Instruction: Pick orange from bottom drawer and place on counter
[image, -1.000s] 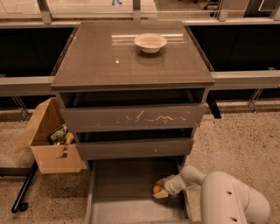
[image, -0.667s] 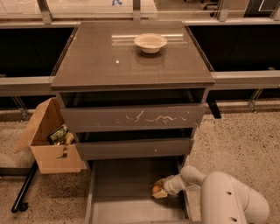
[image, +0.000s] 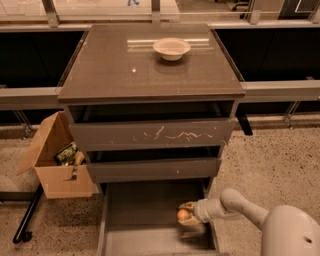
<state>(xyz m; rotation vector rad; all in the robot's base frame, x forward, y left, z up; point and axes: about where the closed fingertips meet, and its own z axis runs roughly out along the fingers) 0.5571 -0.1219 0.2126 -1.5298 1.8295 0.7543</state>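
The orange (image: 183, 214) is small and round. It sits between the two fingers of my gripper (image: 186, 214) inside the open bottom drawer (image: 140, 210), near its right wall. The gripper is shut on the orange, with one finger (image: 188, 205) above it and one below. A shadow lies on the drawer floor just under them. My white arm (image: 240, 205) reaches in from the lower right. The counter (image: 125, 70) is the glossy grey-brown top of the cabinet, well above the gripper.
A cream-white bowl (image: 171, 48) stands on the counter at the back centre. The scratched top drawer (image: 150, 135) and the middle drawer (image: 155, 169) stick out a little above the bottom drawer. An open cardboard box (image: 57, 160) with items stands on the floor at the left.
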